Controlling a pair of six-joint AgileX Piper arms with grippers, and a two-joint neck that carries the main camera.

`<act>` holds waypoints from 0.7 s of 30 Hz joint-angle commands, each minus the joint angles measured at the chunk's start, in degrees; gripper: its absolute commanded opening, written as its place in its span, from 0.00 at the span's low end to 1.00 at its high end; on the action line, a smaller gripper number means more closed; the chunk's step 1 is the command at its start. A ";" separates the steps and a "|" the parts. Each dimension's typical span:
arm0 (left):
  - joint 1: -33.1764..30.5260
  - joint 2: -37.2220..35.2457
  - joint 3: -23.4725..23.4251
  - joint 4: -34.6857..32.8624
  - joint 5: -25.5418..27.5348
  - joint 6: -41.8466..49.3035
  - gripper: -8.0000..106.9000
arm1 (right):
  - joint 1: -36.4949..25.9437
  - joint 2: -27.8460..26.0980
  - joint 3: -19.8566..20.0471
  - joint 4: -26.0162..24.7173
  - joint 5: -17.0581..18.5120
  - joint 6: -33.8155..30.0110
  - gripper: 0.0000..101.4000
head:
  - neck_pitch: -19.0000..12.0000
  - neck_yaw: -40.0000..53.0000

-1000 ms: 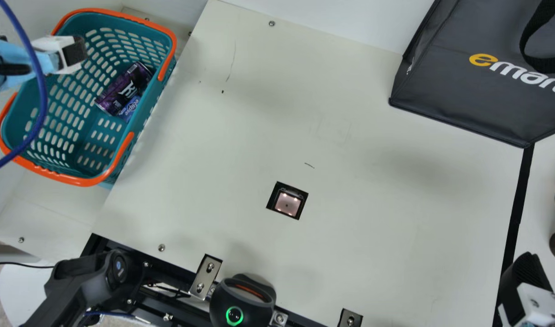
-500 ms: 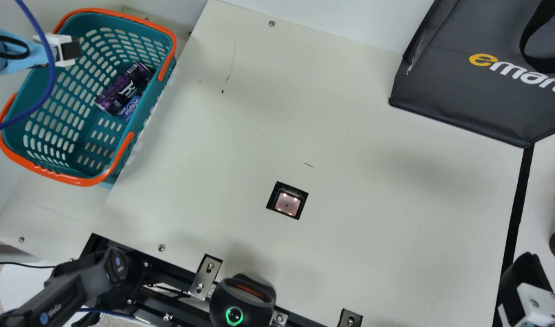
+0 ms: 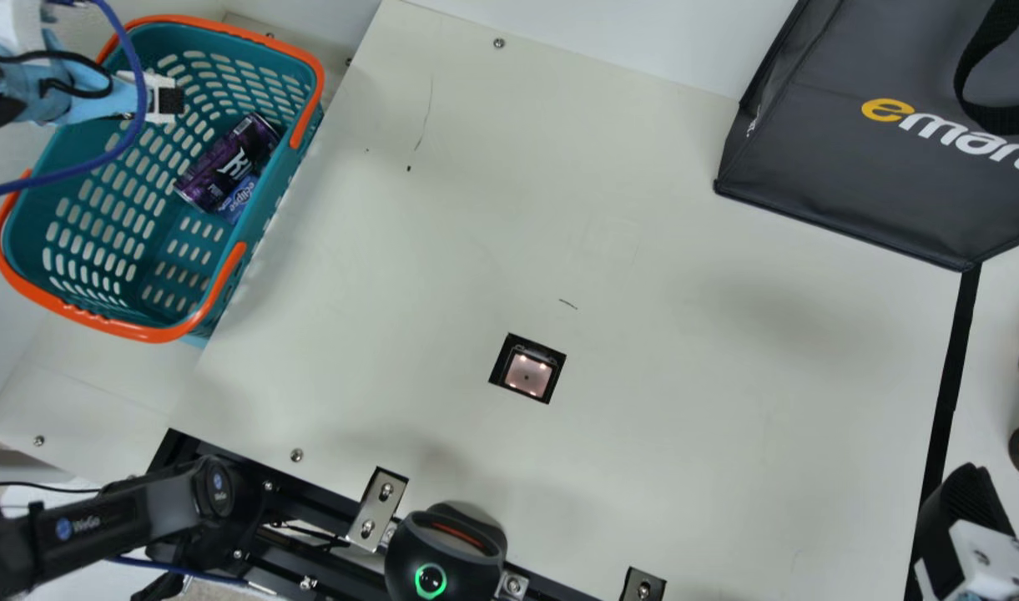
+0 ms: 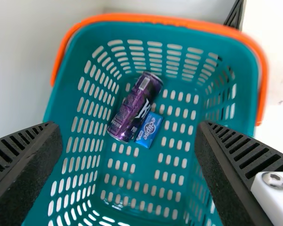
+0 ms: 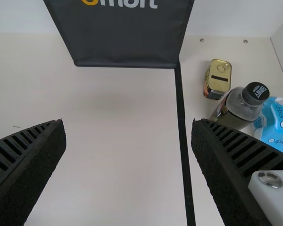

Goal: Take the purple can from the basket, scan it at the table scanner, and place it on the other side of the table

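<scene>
Purple can (image 4: 135, 107) below left tool (image 3: 172, 101)

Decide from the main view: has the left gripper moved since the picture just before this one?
Yes. Judged against the basket, the left gripper has moved toward that view's right, farther across the basket's opening and nearer the purple can.
</scene>
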 commanded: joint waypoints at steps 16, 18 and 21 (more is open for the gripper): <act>0.29 15.83 -3.19 0.21 -2.67 9.14 0.85 | 0.00 0.00 0.00 0.00 0.00 0.00 0.94 | -1.57 0.14; 0.25 17.45 -3.57 0.15 -3.00 10.21 0.85 | 0.00 0.00 0.00 0.00 0.00 0.00 0.94 | -1.57 0.14; 0.12 19.78 -4.21 0.13 -3.45 11.68 0.85 | 0.00 0.00 0.00 0.00 0.00 0.00 0.94 | -1.57 0.14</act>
